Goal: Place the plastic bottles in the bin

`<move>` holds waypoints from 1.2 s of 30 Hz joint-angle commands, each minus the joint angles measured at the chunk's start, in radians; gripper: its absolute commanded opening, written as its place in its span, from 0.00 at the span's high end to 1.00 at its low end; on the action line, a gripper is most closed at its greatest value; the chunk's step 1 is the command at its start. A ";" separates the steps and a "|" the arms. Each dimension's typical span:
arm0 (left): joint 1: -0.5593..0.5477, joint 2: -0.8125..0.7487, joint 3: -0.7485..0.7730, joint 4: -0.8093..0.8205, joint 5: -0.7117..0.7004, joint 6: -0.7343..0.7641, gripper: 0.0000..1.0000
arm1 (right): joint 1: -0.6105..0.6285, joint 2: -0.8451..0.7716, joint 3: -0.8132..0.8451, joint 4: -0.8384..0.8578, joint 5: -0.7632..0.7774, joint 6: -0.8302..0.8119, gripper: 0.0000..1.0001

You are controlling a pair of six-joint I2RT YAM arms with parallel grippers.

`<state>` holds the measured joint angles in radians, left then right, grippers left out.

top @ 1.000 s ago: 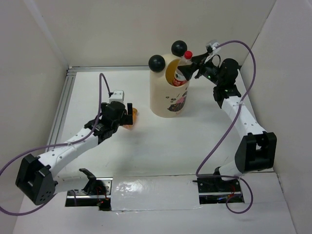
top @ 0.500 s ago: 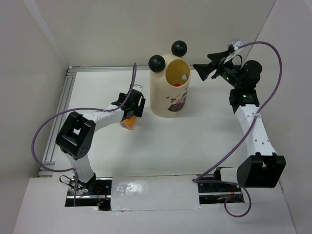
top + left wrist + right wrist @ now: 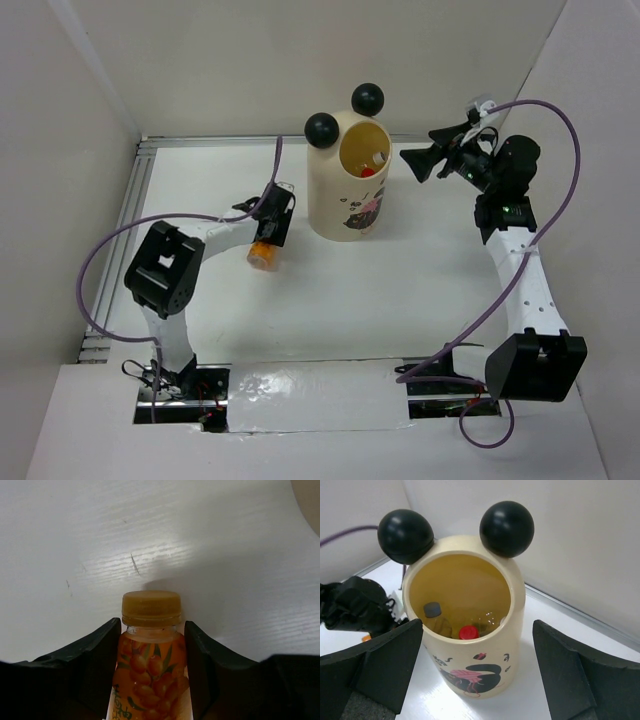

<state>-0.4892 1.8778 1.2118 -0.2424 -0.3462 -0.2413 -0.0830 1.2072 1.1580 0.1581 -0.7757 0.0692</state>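
The cream bin [image 3: 352,185] with two black ball ears stands at the back middle of the table. Inside the bin [image 3: 470,665] I see a red-capped bottle [image 3: 468,632] and a grey-capped bottle [image 3: 433,611]. A short amber-orange bottle [image 3: 150,655] with a fruit print sits between the fingers of my left gripper [image 3: 152,645], which is shut on its shoulders; from above the amber bottle [image 3: 262,254] lies on the table left of the bin under my left gripper [image 3: 272,225]. My right gripper [image 3: 418,163] hangs open to the right of the bin's rim, holding nothing.
White walls enclose the table on three sides. A metal rail [image 3: 130,210] runs along the left edge and the back. Purple cables loop over both arms.
The left gripper has closed onto the amber bottle beside the bin. The right gripper dropped the red-capped bottle into the bin a second ago and has drawn back to the right, open.
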 commanded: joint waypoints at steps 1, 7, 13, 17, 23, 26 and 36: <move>0.006 -0.181 0.018 -0.055 0.026 -0.036 0.84 | -0.008 -0.015 0.005 -0.073 -0.033 -0.046 0.03; -0.090 -0.625 0.028 -0.081 0.269 -0.007 0.88 | -0.008 0.005 -0.017 -0.281 -0.086 -0.261 0.37; -0.307 -0.571 0.297 0.007 0.375 0.080 0.97 | -0.026 0.005 -0.144 -0.405 -0.102 -0.453 0.95; -0.387 -0.404 0.462 0.154 0.354 0.183 0.97 | -0.026 0.017 -0.164 -0.499 -0.123 -0.549 0.86; -0.423 -0.142 0.663 0.342 0.178 0.345 0.96 | -0.035 -0.060 -0.244 -0.508 -0.152 -0.568 0.85; -0.434 -0.083 0.663 0.497 0.092 0.393 0.96 | -0.044 -0.110 -0.284 -0.508 -0.163 -0.579 0.85; -0.405 0.079 0.743 0.591 -0.024 0.442 0.88 | -0.101 -0.184 -0.353 -0.566 -0.207 -0.632 0.84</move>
<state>-0.9058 1.9419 1.8938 0.2077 -0.3214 0.1654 -0.1738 1.0412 0.8288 -0.3584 -0.9466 -0.5282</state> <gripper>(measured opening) 0.622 0.156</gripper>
